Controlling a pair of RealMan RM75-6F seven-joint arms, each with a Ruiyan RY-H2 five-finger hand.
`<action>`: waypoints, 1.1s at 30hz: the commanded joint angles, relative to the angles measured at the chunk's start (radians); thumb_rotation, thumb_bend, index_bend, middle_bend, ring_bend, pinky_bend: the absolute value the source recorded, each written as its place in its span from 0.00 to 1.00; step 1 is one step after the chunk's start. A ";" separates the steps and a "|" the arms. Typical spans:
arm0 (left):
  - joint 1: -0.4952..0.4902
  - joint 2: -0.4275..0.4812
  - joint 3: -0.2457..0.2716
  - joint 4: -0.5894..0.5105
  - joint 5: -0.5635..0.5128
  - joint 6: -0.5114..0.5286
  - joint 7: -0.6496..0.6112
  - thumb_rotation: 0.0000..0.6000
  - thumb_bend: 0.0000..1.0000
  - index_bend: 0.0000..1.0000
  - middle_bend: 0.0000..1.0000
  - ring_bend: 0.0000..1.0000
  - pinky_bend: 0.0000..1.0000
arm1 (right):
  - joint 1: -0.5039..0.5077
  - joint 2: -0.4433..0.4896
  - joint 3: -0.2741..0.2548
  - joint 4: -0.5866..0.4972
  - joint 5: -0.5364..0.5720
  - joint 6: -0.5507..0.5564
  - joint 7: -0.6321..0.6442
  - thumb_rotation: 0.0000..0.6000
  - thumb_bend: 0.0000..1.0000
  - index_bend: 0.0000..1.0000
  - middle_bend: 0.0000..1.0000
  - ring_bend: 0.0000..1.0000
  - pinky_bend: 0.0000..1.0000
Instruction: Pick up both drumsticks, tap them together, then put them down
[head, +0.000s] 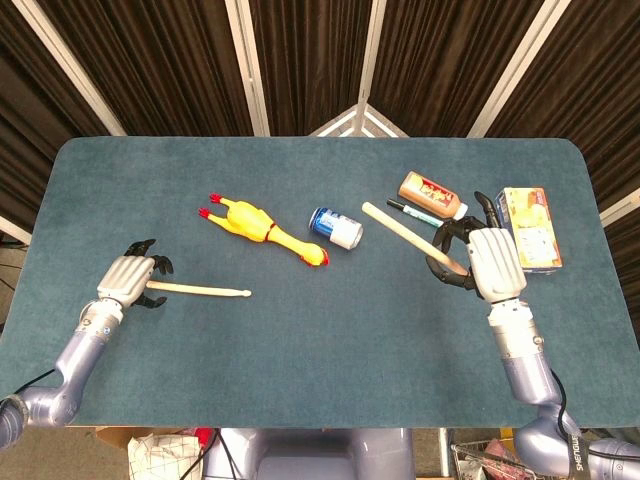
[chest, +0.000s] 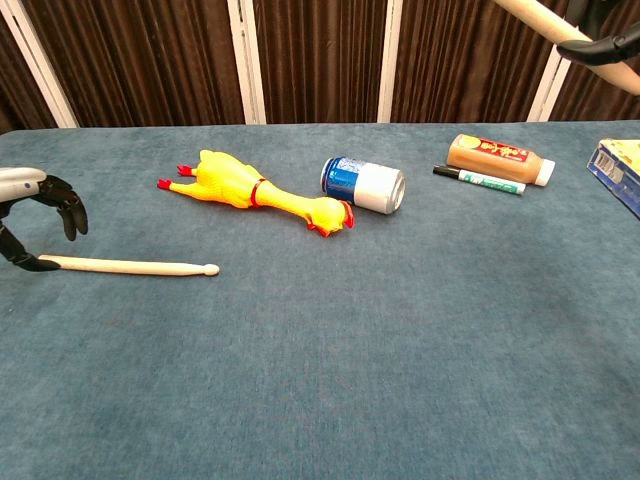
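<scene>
One pale wooden drumstick (head: 200, 290) (chest: 130, 266) lies flat on the blue table at the left. My left hand (head: 128, 280) (chest: 30, 215) hovers over its butt end with fingers apart and curved, holding nothing. A second drumstick (head: 405, 231) (chest: 535, 17) is raised off the table, gripped by my right hand (head: 488, 262) near its lower end. It slants up toward the left. In the chest view only that stick and dark fingertips (chest: 600, 45) show at the top right corner.
A yellow rubber chicken (head: 262, 229) (chest: 250, 190) and a blue can (head: 335, 228) (chest: 363, 185) on its side lie mid-table. A brown bottle (head: 432, 195) (chest: 497, 158), a marker (chest: 480, 180) and a box (head: 529, 228) (chest: 615, 165) sit at the right.
</scene>
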 joint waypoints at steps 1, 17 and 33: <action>-0.011 -0.027 -0.001 -0.008 -0.024 0.024 0.044 1.00 0.34 0.41 0.40 0.00 0.00 | 0.001 0.000 0.001 0.004 0.000 0.001 0.001 1.00 0.46 0.67 0.65 0.44 0.00; -0.054 -0.139 0.042 0.076 -0.060 0.054 0.212 1.00 0.39 0.47 0.46 0.03 0.00 | -0.012 0.013 -0.009 -0.001 0.007 0.010 -0.003 1.00 0.46 0.67 0.65 0.44 0.00; -0.054 -0.117 0.066 0.069 -0.120 0.065 0.315 1.00 0.39 0.53 0.53 0.07 0.00 | -0.013 0.005 -0.018 -0.005 0.007 0.011 -0.020 1.00 0.46 0.68 0.65 0.44 0.00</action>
